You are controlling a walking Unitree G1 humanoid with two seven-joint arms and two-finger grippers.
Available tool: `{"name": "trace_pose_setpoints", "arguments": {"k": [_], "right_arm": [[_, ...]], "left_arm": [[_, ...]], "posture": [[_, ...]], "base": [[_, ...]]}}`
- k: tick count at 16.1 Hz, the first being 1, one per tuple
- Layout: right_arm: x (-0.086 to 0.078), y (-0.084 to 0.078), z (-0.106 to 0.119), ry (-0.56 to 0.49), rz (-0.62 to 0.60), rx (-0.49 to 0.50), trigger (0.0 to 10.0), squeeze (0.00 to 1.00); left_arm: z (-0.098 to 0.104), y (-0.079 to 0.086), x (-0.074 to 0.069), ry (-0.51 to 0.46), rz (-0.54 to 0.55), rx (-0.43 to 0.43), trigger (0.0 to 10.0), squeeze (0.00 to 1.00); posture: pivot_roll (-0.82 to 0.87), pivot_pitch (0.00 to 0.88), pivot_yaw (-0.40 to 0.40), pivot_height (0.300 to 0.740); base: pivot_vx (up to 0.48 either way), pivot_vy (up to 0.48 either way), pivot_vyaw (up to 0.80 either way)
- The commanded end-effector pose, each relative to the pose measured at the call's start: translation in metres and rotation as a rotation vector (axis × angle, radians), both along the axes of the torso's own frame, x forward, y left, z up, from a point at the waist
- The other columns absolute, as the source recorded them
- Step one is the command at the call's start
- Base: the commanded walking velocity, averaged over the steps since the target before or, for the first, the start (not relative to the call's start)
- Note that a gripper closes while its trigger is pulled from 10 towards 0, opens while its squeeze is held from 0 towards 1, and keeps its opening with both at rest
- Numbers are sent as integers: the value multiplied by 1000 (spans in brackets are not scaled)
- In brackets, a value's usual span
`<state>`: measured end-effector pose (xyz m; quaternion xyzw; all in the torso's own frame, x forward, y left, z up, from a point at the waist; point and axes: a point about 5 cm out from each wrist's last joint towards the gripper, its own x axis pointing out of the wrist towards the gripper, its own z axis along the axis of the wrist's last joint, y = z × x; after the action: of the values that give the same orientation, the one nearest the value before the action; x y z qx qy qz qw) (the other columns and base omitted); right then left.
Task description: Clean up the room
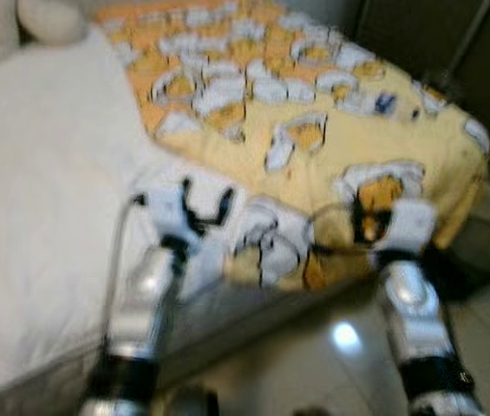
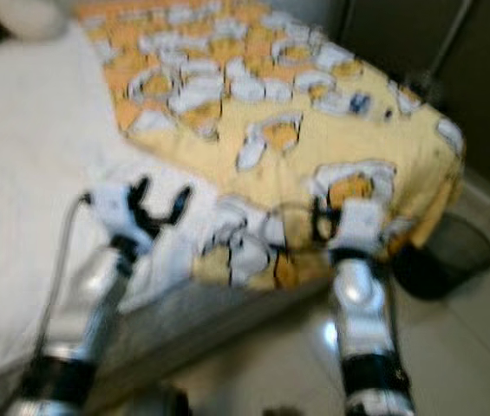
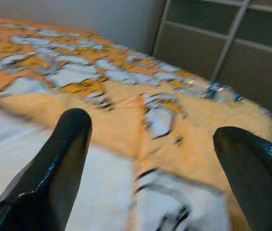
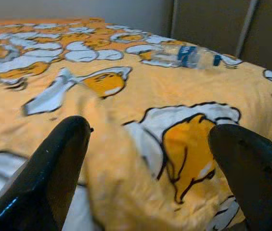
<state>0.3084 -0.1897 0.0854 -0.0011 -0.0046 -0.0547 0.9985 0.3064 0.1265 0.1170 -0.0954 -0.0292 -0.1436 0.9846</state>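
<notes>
My head cameras look down on the blanket (image 1: 314,173) from above, my wrist cameras skim low across it, all sharing its yellow pattern.

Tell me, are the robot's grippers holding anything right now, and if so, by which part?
Nothing is held. The left gripper and the right gripper both hang open over the yellow blanket at the bed's near edge, fingers spread with nothing between them.
</notes>
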Motion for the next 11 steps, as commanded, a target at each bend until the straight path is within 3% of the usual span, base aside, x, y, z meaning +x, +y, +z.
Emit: {"name": "trace_pose_setpoints", "arguments": {"k": [1, 6, 11], "right_arm": [[2, -6, 5, -11, -9, -11, 10000, 0], [12, 5, 7, -19, 25, -1, 10000, 0], [9, 9, 0, -4, 16, 20, 10000, 0]], "left_arm": [[1, -2, 1, 1, 8, 11, 10000, 0], [6, 9, 7, -11, 61, 72, 10000, 0], [8, 12, 9, -18, 69, 91, 10000, 0]], "posture": [[-18, 61, 10, 732], [24, 57, -7, 732], [42, 48, -7, 732]], "base": [[0, 0, 0], [0, 0, 0], [0, 0, 0]]}}
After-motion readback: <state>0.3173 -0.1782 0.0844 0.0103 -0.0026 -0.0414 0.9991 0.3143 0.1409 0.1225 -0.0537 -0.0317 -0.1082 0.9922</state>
